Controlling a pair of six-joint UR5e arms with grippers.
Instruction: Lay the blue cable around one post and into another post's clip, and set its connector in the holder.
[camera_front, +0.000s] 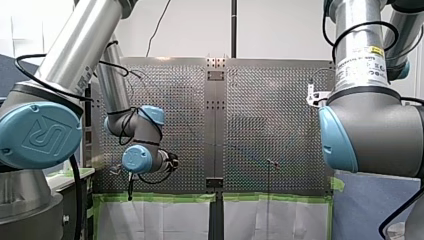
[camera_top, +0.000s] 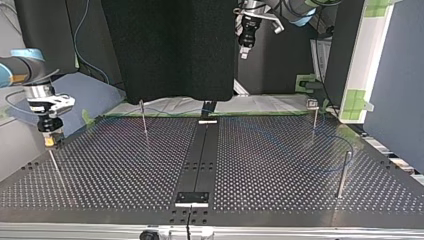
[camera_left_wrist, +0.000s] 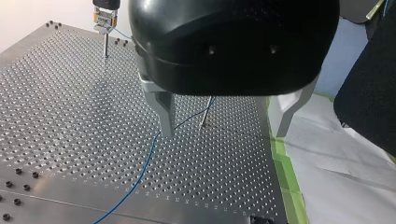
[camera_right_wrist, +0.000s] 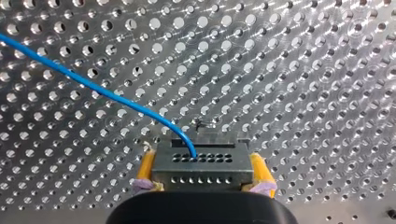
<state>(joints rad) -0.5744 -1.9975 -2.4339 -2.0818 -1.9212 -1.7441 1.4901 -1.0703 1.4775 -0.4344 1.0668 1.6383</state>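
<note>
As right fingers (camera_right_wrist: 146, 169) pinch connector (camera_right_wrist: 202, 170), blue cable (camera_right_wrist: 93, 88) — perforated table (camera_right_wrist: 303, 93).

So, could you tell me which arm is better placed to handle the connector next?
My right arm, probably: the right gripper is shut on the connector, with the blue cable running out of it. The left gripper hangs open and empty above the table, near a post.

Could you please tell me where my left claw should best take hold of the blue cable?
Probably the straight stretch of the blue cable just short of the thin post, coming from above with the open left claw astride it: it runs straight and unobstructed there.
</note>
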